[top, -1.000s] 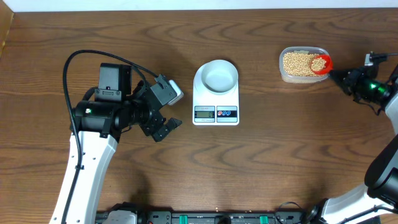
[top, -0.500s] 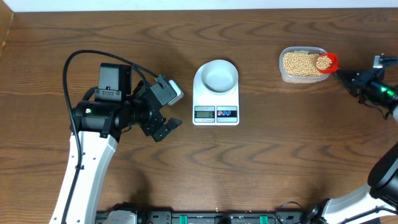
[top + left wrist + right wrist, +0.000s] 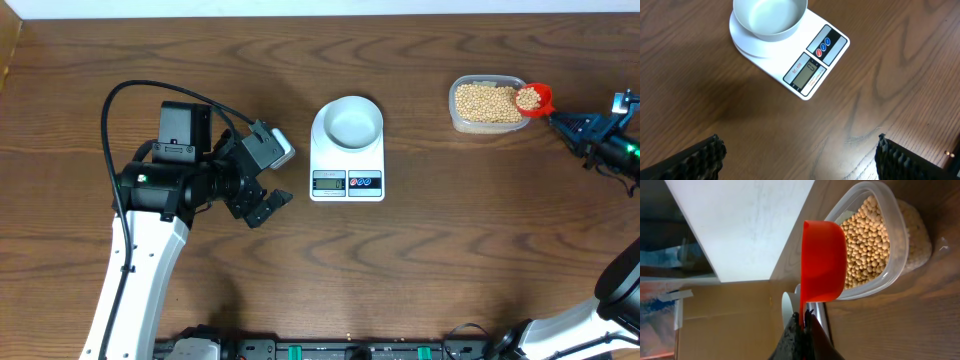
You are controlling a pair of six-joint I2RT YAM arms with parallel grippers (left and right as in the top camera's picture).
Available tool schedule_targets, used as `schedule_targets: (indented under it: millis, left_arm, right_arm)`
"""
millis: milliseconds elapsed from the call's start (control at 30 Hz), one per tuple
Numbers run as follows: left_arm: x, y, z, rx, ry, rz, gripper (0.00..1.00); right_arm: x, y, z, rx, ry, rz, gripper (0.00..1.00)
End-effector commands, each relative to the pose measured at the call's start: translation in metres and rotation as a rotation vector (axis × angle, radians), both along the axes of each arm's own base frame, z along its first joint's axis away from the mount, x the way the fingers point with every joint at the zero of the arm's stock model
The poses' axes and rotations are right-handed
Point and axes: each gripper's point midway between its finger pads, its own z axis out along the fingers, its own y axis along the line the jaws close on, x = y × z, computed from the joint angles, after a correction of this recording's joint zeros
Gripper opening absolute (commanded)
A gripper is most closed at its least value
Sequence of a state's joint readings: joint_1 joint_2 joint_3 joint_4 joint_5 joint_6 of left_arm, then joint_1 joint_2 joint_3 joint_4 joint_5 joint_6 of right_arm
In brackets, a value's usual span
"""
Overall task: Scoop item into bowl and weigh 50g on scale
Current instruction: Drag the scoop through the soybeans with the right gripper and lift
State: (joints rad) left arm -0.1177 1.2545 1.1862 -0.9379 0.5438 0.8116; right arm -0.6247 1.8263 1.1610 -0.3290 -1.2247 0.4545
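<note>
Dark wood-grain table (image 3: 450,230), seen from overhead. The red scoop (image 3: 533,97), clamped by its handle in the right gripper (image 3: 802,325), has drawn back over the right rim of the clear tub (image 3: 472,128) carrying beans (image 3: 482,101): loading appears done, transfer pending. The bowl (image 3: 347,124) sits empty on the scale (image 3: 347,183), well left of the tub, nothing between. The left gripper (image 3: 800,159) hangs spread wide beside the scale.
</note>
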Motion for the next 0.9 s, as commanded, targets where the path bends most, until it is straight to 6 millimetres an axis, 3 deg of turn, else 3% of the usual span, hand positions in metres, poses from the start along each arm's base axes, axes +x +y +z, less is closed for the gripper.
schedule_targets:
  millis: [0,433,867]
  left_arm:
    - [0.001,0.002,0.009,-0.003,-0.024,0.010,0.98]
    - [0.001,0.002,0.009,-0.003,-0.024,0.010,0.98]
    - [0.001,0.002,0.009,-0.003,-0.024,0.010,0.98]
  right_arm:
    - [-0.002,0.003,0.008,0.061,-0.023,0.026,0.01]
    - [0.004,0.015,0.015,0.094,-0.027,0.056,0.01]
    - [0.023,0.086,0.024,0.100,-0.043,0.212,0.01]
